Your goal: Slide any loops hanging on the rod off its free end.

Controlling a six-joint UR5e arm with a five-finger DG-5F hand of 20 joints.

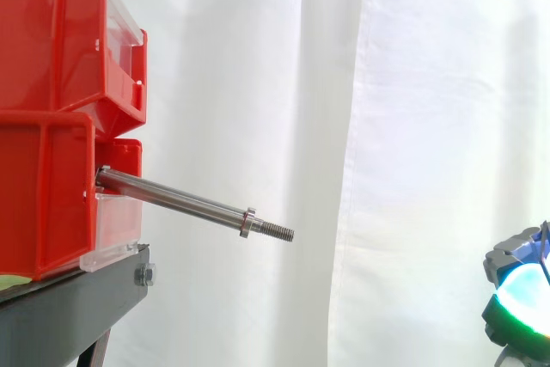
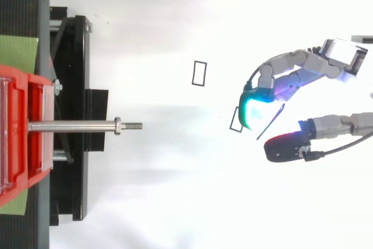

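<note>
The robot's grey, segmented hand (image 2: 304, 66) is seen with a white block (image 2: 345, 56) behind its fingers. One thick fingertip pad (image 2: 254, 108) is lit cyan-green, and the thumb's pad (image 2: 284, 147) is lit red.

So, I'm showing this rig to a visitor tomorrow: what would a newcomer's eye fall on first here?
The red bins at the side view's left stand out against the white curtain, a bare steel rod jutting rightward from them. In the top view the hand glows cyan and red at the right, apart from the rod's free end, two small black rectangular loops between them.
</note>
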